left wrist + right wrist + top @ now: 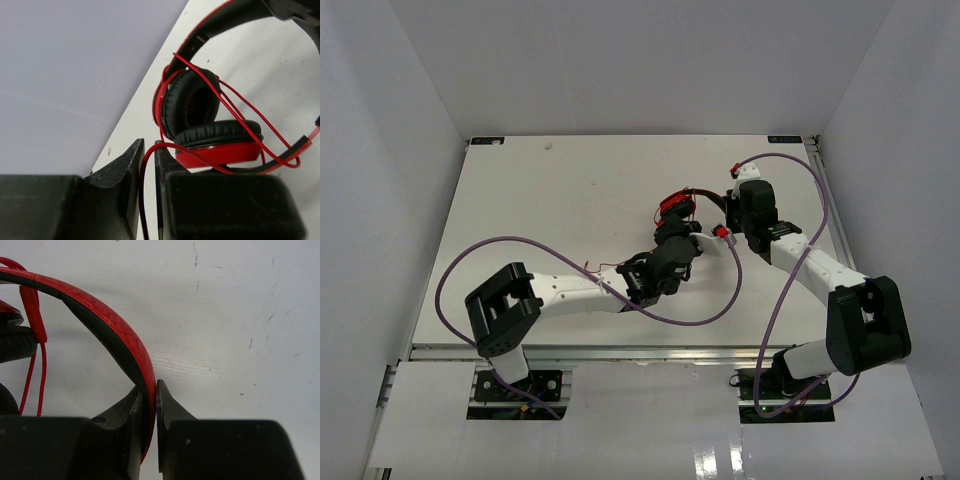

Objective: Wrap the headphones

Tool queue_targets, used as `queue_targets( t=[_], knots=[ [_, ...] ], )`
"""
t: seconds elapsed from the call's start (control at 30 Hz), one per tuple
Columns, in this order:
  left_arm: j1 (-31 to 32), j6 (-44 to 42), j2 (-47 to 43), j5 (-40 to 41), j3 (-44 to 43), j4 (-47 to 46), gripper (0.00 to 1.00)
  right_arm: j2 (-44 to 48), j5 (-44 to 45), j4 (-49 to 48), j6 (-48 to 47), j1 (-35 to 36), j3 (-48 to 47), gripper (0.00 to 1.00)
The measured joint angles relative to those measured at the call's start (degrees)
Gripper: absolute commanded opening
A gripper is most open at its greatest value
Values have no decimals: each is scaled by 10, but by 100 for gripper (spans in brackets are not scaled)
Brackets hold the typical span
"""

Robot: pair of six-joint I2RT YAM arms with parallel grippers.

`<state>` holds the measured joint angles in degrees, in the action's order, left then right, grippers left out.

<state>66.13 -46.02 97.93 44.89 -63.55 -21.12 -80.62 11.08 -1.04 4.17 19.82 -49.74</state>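
Observation:
The red headphones [677, 208] with black padding sit mid-table between both arms. In the left wrist view the folded ear cups [200, 117] are crossed by loops of the thin red cord [235, 107]. My left gripper [149, 150] is shut on the cord, which runs down between its fingers. It sits just in front of the cups [672, 240]. My right gripper [150, 390] is shut on the red headband [100, 315], which arcs up and left from the jaws. In the top view it [728, 222] is at the headphones' right. The plug is visible left of my left gripper.
Thick purple robot cables [715, 310] [815, 185] loop over the table in front of the headphones and around the right arm. White walls enclose the table on three sides. The table's near edge [620, 350] runs just ahead of the arm bases.

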Motion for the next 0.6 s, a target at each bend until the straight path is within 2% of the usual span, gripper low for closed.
queue_targets(
  t=[0.17, 0.3, 0.6],
  knots=[
    [-2, 3, 0, -5, -9, -16, 24, 3, -13, 11, 0, -4, 0, 8],
    [-15, 38, 1, -32, -48, 12, 20, 12, -27, 12, 2, -7, 0, 8],
    [-70, 137, 13, -127, -166, 124, 30, 41, -59, 11, -2, -9, 8, 8]
  ],
)
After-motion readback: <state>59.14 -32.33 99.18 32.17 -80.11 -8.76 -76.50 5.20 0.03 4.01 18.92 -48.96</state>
